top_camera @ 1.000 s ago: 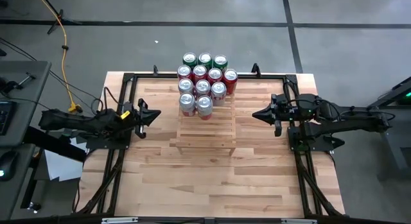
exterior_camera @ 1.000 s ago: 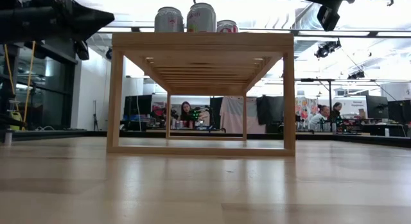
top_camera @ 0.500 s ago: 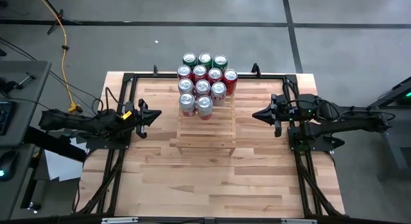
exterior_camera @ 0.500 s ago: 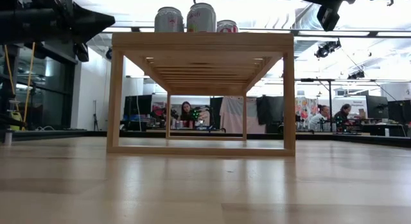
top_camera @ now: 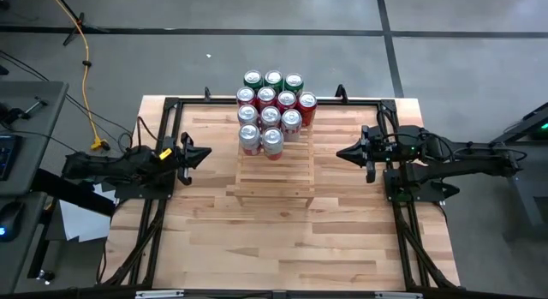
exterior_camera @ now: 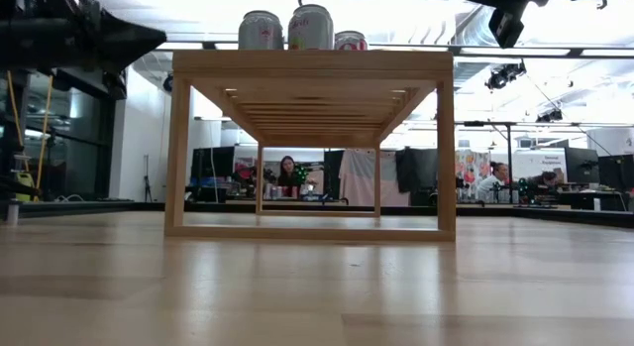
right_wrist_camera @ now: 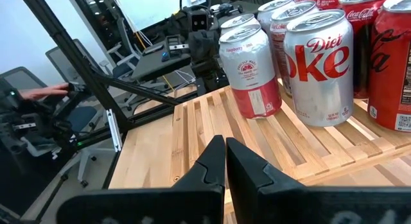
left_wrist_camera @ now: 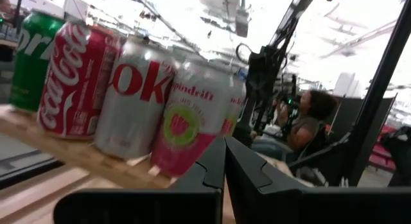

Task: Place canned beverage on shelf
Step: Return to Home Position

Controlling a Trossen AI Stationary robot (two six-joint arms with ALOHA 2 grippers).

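The shelf point(top_camera: 274, 175) stands in the middle of the worktop point(top_camera: 274, 248). The left end effector point(top_camera: 205, 153) and right end effector point(top_camera: 340, 151) hang beside it, both clenched on nothing. The cans point(top_camera: 272, 110) stand together on the shelf's far end.

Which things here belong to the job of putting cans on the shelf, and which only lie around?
For the job: the shelf; the cans standing on its far part; the left gripper and right gripper, both shut, one at each side of it.
Lying about: the yellow cable beyond the table; the white paper beside it; a person in the room behind.
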